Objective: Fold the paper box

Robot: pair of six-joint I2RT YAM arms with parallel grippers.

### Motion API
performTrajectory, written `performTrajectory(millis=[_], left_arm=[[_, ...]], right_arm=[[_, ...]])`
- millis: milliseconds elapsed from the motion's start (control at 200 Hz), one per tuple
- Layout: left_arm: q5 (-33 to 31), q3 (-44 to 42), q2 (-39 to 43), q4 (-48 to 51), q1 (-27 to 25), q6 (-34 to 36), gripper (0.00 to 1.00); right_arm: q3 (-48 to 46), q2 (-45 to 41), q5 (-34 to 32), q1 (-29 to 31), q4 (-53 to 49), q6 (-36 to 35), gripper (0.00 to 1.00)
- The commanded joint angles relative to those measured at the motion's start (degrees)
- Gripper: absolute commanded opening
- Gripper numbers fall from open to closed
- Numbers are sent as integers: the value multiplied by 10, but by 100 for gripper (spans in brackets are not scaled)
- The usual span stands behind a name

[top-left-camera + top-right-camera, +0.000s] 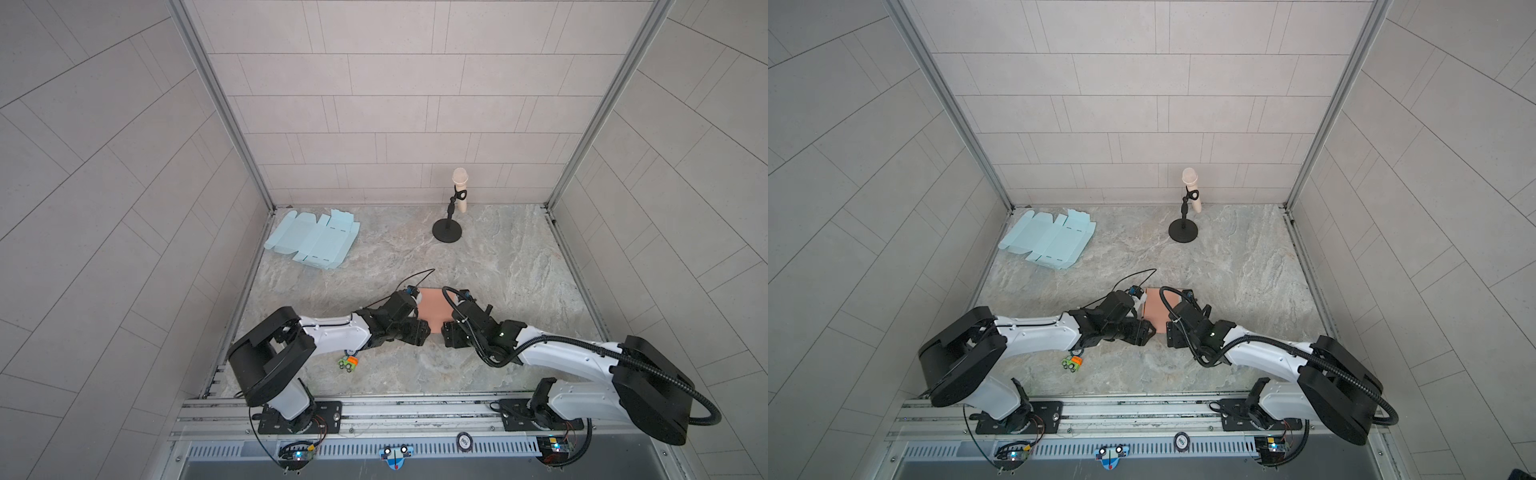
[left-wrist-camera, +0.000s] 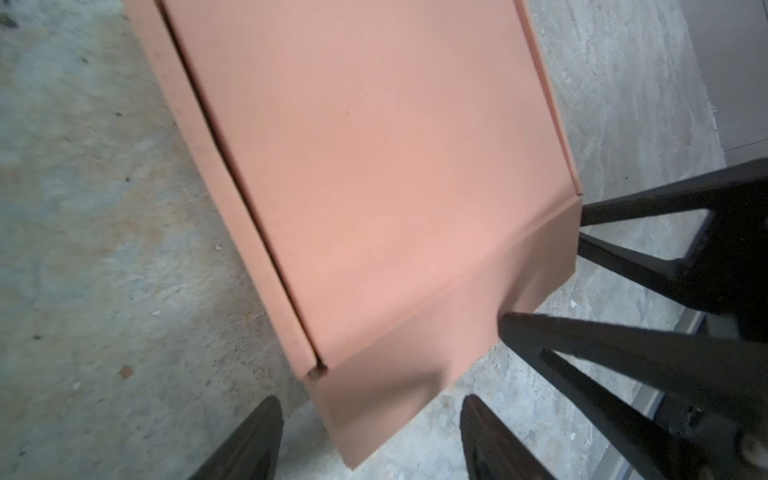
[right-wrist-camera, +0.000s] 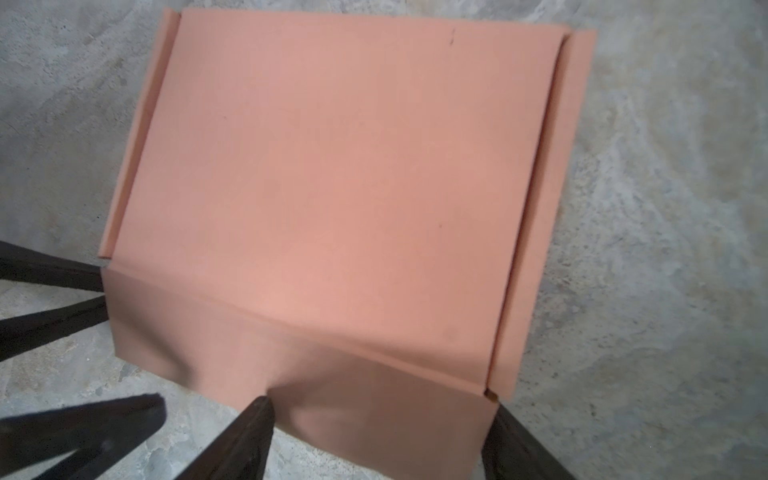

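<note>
Box [image 1: 432,309] at table [image 1: 498,257] centre, lid down. Near flap's long axis runs pincer to pincer. Left pincer [image 2: 370,401] open astride left corner; right pincer [image 3: 380,405] open astride right half.

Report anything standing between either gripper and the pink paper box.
Nothing visible does. The left gripper and right gripper are both at the near flap of the pink paper box, jaws apart; the blue flat sheets lie far off.
</note>
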State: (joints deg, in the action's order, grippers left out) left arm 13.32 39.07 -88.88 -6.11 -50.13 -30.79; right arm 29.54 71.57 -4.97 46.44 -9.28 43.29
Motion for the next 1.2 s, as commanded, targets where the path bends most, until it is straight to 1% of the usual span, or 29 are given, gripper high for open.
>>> performTrajectory(millis=[0, 130, 245, 420, 506, 611, 791, 1036, 1196], left_arm=[[10, -2, 32, 19, 25, 24, 73], [9, 27, 29, 34, 57, 47, 73], [-6, 76, 1, 53, 83, 70, 74], [-16, 187, -78, 74, 106, 103, 76], [0, 251, -131, 102, 108, 119, 76], [10, 293, -178, 107, 108, 125, 76], [25, 306, -219, 102, 108, 128, 76], [39, 284, -222, 81, 106, 121, 73], [42, 271, -216, 76, 98, 120, 68]], right_arm=[[14, 1, -25, -2, -14, -12, 79], [19, 1, -31, -4, -21, -21, 79], [19, 1, -36, -7, -22, -26, 79], [28, 11, -34, -11, -21, -38, 78], [32, 18, -33, -12, -21, -42, 78], [34, 28, -33, -15, -18, -46, 78], [37, 42, -34, -16, -9, -49, 77], [45, 65, -46, -16, -10, -55, 77], [53, 80, -57, -17, -4, -56, 76]])
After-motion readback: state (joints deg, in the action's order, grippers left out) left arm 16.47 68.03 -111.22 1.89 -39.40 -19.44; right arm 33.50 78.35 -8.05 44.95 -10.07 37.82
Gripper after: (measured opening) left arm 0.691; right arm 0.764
